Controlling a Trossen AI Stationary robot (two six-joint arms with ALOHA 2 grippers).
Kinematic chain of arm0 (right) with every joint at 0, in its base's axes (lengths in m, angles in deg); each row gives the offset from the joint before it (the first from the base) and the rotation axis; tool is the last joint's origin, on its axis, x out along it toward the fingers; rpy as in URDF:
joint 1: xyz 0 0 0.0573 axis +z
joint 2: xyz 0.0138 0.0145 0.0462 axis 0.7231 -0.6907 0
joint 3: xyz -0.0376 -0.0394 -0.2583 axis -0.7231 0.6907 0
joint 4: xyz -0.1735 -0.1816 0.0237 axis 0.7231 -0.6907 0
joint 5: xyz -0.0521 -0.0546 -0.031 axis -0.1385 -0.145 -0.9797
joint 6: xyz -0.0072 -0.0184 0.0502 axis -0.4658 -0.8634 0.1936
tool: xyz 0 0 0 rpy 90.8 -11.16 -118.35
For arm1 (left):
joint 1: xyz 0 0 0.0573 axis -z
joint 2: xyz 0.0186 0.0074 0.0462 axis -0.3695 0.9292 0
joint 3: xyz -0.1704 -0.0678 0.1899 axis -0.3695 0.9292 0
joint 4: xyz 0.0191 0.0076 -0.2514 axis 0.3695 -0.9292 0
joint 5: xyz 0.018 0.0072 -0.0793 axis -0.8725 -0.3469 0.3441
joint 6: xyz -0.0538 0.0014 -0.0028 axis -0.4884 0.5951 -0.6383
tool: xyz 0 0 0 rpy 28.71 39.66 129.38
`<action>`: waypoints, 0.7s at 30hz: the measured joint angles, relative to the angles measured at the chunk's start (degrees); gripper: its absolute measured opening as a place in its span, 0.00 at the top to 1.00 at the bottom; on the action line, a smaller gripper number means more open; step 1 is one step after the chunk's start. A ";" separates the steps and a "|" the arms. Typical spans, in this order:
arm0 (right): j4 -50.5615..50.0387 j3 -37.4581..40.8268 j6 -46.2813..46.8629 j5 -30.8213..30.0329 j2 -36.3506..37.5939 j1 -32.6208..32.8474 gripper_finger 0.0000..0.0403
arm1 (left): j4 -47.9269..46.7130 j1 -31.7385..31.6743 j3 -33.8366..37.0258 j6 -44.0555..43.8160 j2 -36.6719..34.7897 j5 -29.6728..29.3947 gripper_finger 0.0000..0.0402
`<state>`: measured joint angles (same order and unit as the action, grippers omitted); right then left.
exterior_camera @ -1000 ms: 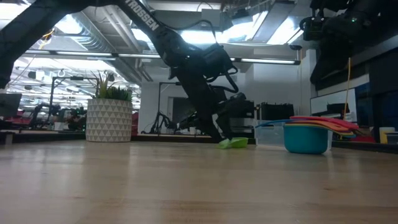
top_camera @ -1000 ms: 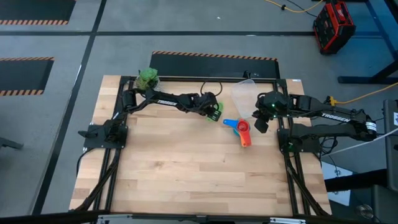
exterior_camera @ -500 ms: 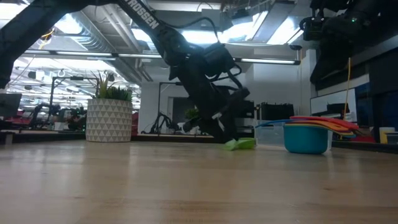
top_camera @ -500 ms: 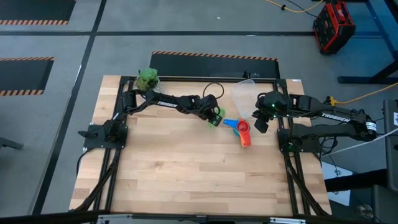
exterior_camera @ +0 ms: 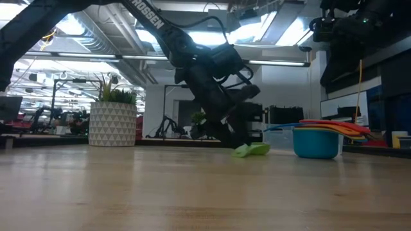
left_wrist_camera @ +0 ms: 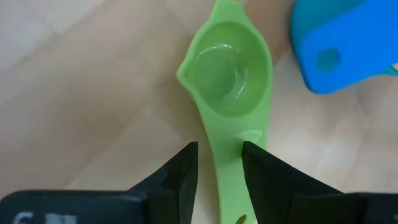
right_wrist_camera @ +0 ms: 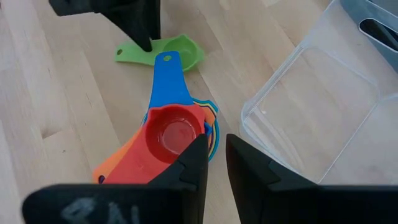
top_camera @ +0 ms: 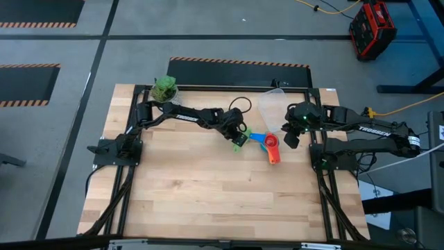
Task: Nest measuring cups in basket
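Plant in a white pot (top_camera: 165, 88) sat at the table's far left corner, well clear of the work. My left gripper (top_camera: 237, 136) was reached out over mid-table, low to the wood (top_camera: 208, 187), fingers (left_wrist_camera: 180, 177) part open at the flat handle of the green measuring cup (left_wrist_camera: 229, 74). The cup was upright, bowl pointing away from the wrist, its underside on or just above the table in the low view (exterior_camera: 251, 149); I couldn't tell which. Just right of it was the stack of nested measuring cups (top_camera: 268, 146): the blue handle (right_wrist_camera: 166, 84) pointed at the green cup, its tip right beside the green bowl, red cup (right_wrist_camera: 174, 134) on top, orange and yellow edges showing below. Further right stood the clear basket (top_camera: 272, 106), flat on the table, clear of my right gripper (top_camera: 292, 135). Right gripper hung near the table's right edge, fingers (right_wrist_camera: 193, 168) narrowed to a thin gap.
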<state>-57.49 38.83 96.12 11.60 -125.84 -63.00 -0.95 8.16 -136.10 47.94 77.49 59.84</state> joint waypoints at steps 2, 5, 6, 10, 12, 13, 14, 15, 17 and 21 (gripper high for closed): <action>0.00 0.00 0.00 0.00 0.00 0.00 0.85 | -0.04 -0.01 0.02 0.00 0.02 0.97 0.71; 0.00 0.00 0.00 0.00 0.00 0.00 0.85 | -0.11 0.05 0.04 0.00 0.03 2.39 0.72; 0.00 0.00 0.02 0.00 0.00 -0.02 0.85 | -0.09 0.10 0.04 0.00 0.04 2.52 0.72; 0.00 0.00 0.00 0.00 0.00 -0.01 0.85 | 0.00 0.20 0.04 0.00 0.04 2.58 0.78; 0.00 0.00 0.00 0.00 0.00 -0.01 0.85 | 0.02 0.20 0.04 0.00 0.04 2.91 0.82; 0.00 0.00 0.00 0.00 0.00 -0.01 0.85 | 0.04 0.20 0.04 0.00 0.04 3.23 0.84; 0.00 0.00 0.00 0.00 0.00 -0.02 0.85 | 0.04 0.20 0.04 -0.01 0.04 3.40 0.86; 0.00 0.00 0.00 0.00 0.00 0.00 0.85 | 0.05 0.20 0.04 -0.01 0.04 3.41 0.88; 0.00 0.00 0.00 0.00 0.00 0.00 0.85 | 0.13 0.20 0.04 -0.02 0.04 3.41 0.91; 0.00 0.00 0.00 0.00 0.00 -0.02 0.85 | 0.37 0.24 -0.02 -0.07 0.00 3.76 0.97</action>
<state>-57.49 38.83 96.12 11.60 -125.84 -63.02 -0.58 8.40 -136.12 47.88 77.49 63.60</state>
